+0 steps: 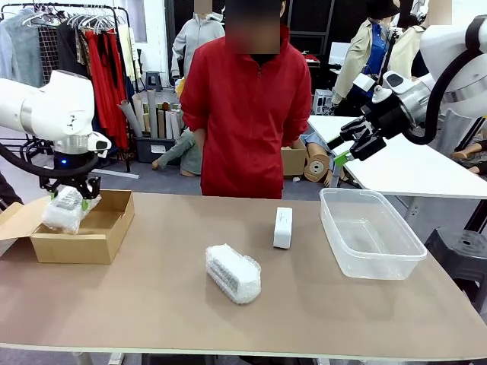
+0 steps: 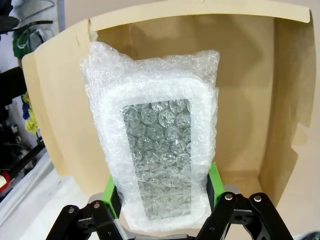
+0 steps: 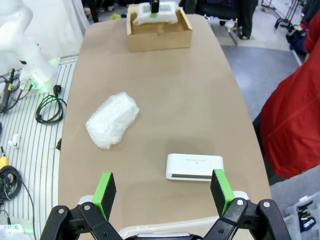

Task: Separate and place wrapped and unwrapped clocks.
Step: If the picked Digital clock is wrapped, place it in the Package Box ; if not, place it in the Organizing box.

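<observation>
My left gripper (image 1: pixel 68 199) is shut on a bubble-wrapped clock (image 1: pixel 64 209), holding it over the open brown cardboard box (image 1: pixel 90 243) at the table's left end. In the left wrist view the wrapped clock (image 2: pixel 155 150) sits between my green pads (image 2: pixel 213 182), with the box's inside (image 2: pixel 245 90) behind it. A second wrapped clock (image 1: pixel 233 274) lies mid-table, also seen as a lumpy bundle (image 3: pixel 112 120). The bare white clock (image 1: pixel 282 227) stands on edge farther back; it shows below my right gripper (image 3: pixel 162 192). My right gripper (image 1: pixel 358 144) hangs open, high above the table's right side.
A clear plastic tub (image 1: pixel 370 232) sits at the right of the table. A person in a red jacket (image 1: pixel 247 114) stands at the far side with hands behind the back. Another table (image 1: pixel 403 163) stands behind at the right.
</observation>
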You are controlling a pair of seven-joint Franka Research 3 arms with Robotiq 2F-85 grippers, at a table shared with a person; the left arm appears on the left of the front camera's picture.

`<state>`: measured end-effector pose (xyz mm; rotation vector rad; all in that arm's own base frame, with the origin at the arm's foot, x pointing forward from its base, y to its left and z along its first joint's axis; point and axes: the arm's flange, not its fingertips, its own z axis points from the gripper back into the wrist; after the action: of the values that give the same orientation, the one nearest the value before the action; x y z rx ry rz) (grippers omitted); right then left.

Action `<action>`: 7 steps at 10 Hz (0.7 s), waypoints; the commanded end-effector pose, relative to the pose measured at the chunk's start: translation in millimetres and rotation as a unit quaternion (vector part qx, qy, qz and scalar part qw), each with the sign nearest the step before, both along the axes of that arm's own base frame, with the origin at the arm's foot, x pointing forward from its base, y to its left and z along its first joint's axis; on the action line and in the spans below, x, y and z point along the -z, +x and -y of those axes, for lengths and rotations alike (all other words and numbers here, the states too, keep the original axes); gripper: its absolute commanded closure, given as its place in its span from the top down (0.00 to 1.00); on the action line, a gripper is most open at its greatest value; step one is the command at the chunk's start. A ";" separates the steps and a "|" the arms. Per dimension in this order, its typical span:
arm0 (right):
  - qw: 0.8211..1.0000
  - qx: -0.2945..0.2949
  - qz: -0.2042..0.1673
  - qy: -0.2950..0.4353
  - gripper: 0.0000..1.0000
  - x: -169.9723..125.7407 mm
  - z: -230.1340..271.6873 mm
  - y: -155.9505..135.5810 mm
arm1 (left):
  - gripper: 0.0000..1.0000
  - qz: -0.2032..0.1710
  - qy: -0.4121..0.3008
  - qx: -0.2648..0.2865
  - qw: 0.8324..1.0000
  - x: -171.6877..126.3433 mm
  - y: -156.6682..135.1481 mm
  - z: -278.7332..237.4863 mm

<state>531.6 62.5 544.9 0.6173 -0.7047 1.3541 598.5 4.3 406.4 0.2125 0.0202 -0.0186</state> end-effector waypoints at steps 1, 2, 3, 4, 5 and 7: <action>1.000 -0.001 0.002 -0.001 1.00 -1.8 -0.3 -0.4 | 0.00 0.008 -0.005 -0.007 1.000 6.1 -2.6 -0.9; 1.000 -0.001 0.002 -0.001 1.00 -1.8 -0.3 -0.4 | 0.00 0.004 -0.013 -0.009 1.000 10.5 -1.4 -2.6; 1.000 -0.001 0.002 -0.001 1.00 -1.8 -0.3 -0.4 | 0.00 0.001 -0.021 -0.013 1.000 14.1 -1.2 -4.2; 1.000 -0.001 0.002 -0.001 1.00 -1.8 -0.3 -0.4 | 0.00 -0.004 -0.027 -0.014 1.000 17.8 -0.1 -6.2; 1.000 -0.001 0.002 -0.001 1.00 -1.8 -0.3 -0.4 | 0.00 -0.010 -0.029 -0.012 0.999 22.9 0.2 -5.4; 1.000 -0.001 0.002 -0.001 1.00 -1.8 -0.3 -0.4 | 0.00 -0.014 -0.029 -0.013 0.999 29.7 3.4 -6.2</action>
<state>531.6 62.5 544.9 0.6173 -0.7047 1.3541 600.8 5.9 376.4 0.1706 0.0622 0.0062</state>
